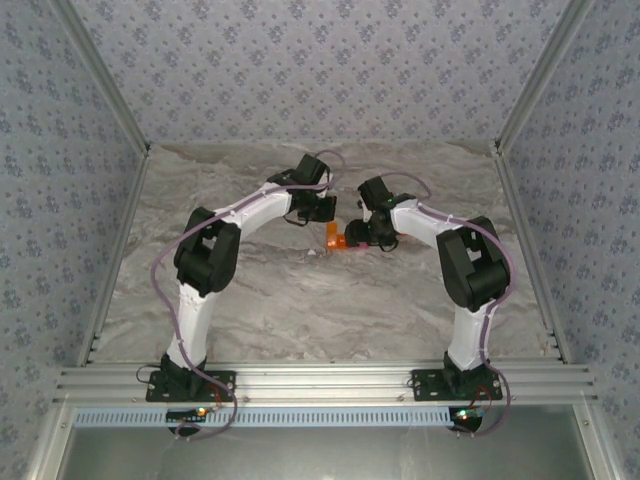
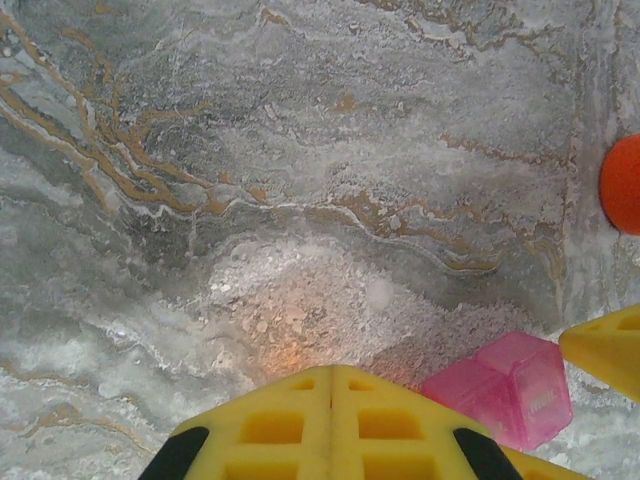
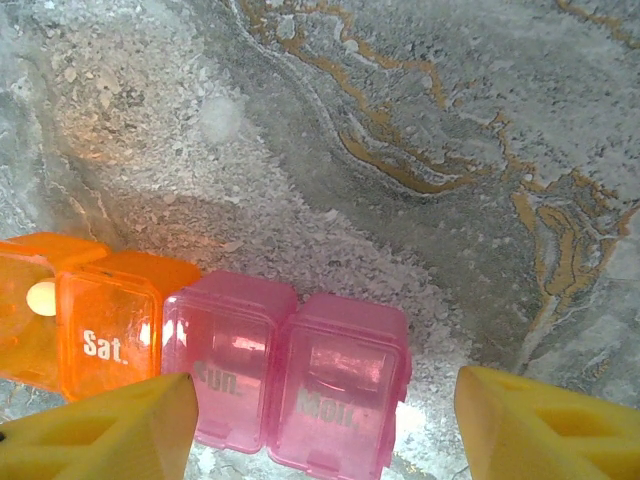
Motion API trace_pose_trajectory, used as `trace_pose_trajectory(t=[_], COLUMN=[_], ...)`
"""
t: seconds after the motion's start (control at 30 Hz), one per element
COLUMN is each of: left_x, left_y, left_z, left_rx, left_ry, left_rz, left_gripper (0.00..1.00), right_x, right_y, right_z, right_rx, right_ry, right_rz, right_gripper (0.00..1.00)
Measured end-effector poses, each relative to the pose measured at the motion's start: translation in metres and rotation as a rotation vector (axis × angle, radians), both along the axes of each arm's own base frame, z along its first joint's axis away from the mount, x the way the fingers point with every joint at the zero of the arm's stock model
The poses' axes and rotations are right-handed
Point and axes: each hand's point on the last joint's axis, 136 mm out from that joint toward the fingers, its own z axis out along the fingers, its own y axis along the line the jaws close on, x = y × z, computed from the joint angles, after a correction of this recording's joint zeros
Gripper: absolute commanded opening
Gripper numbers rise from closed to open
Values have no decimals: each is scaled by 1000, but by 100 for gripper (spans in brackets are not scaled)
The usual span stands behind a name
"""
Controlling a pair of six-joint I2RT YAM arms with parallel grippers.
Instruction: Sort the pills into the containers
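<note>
Both arms arch inward over the marbled table, their ends nearly meeting at mid-table. Between the left gripper and the right gripper sits a small orange pill box. It seems to touch the right one, though that's hard to tell from up here.

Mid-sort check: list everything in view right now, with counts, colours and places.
pill box: one, orange and pink cells, mid-table between the grippers
pill: one seen, pale, inside the orange end cell
round thing: one, orange, cut off at the left wrist view's right edge
table: one, grey marble pattern
walls: three, blue-grey floral, around the table
arms: two, white and black, bases at the near edge
left gripper: yellow fingers, shut, beside a pink cell
right gripper: yellow fingers, open, either side of the box
</note>
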Motion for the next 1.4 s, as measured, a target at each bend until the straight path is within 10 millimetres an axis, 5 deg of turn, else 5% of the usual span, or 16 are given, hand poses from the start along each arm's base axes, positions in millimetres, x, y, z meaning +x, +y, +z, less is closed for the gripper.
trace_pose_trajectory(t=[0.5, 0.93, 1.4], left_x=[-25, -48, -61], left_y=[-10, -13, -8], left_z=[-17, -3, -17], left_rx=[-26, -68, -57], left_ry=[49, 26, 59], left_rz=[-29, -33, -22], left_gripper=[0, 0, 0], right_x=[1, 1, 1], right_y=[0, -1, -1], right_z=[0, -1, -1], right_rx=[15, 23, 24], right_ry=[5, 9, 10], right_rz=[-4, -8, -8], right_gripper=[68, 67, 67])
